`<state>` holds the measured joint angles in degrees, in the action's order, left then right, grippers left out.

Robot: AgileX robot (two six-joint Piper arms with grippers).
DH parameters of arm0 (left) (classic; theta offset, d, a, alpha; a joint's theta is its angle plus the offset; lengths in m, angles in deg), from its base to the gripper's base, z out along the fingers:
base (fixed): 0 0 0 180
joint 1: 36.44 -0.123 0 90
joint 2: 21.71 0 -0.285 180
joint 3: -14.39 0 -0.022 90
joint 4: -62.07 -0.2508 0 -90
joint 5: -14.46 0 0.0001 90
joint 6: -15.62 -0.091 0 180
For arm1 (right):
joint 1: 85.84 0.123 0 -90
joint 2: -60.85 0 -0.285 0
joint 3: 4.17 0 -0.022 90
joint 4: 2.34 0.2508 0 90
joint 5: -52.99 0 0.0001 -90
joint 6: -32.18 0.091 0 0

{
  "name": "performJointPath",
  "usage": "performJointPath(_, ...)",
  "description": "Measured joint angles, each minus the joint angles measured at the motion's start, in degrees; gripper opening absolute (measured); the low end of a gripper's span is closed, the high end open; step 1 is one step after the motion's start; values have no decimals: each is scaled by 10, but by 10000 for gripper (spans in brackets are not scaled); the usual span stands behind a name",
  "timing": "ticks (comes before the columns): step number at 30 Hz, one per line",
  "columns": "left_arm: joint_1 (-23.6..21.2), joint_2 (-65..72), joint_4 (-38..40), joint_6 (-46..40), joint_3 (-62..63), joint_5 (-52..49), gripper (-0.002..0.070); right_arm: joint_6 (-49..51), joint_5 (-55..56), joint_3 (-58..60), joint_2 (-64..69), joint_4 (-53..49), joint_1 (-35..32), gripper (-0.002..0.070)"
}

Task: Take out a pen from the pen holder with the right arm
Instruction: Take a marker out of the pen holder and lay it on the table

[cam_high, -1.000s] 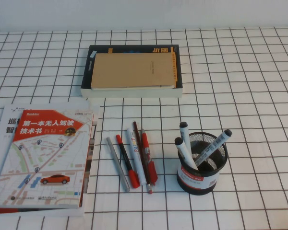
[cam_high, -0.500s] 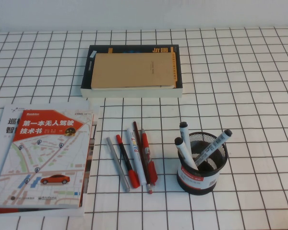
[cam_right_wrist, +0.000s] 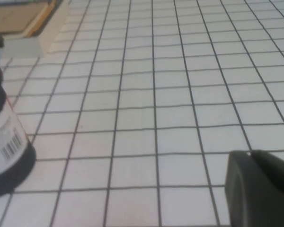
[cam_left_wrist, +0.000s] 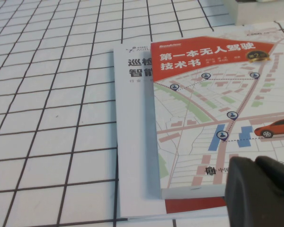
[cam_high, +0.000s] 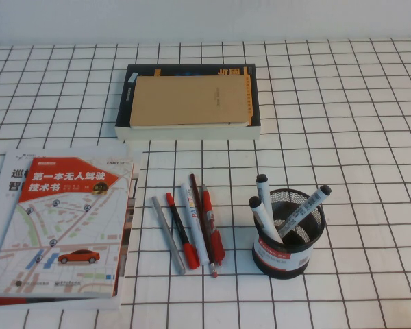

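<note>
A black mesh pen holder (cam_high: pixel 288 233) with a white label stands on the checked table, right of centre. Three grey markers with black caps (cam_high: pixel 298 214) lean inside it. The right wrist view catches the holder (cam_right_wrist: pixel 4 142) at the frame's edge, well off to one side of my right gripper (cam_right_wrist: pixel 251 153). That gripper is shut and empty, low over bare table. My left gripper (cam_left_wrist: pixel 254 163) is shut too, hovering short of the near edge of a map-cover book (cam_left_wrist: pixel 213 104). Neither arm appears in the high view.
Several loose pens (cam_high: pixel 190 226) lie side by side left of the holder. Two stacked books (cam_high: pixel 61 223) sit at the near left. A tan notebook on a dark book (cam_high: pixel 190 103) lies at the back centre.
</note>
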<state>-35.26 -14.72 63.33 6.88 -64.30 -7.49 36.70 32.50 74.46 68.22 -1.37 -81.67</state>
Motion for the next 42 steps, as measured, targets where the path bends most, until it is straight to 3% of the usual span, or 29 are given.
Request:
performJointPath(15,0,0,0,0,0,0,-4,0,136,0,0,281,0,-16)
performJointPath(25,0,0,0,0,0,0,-4,0,156,0,0,330,0,-16)
performJointPath(32,0,0,0,0,0,0,-4,0,54,-42,11,338,0,-16)
performJointPath(42,0,0,0,0,0,0,-4,-83,-153,-214,219,332,0,-16)
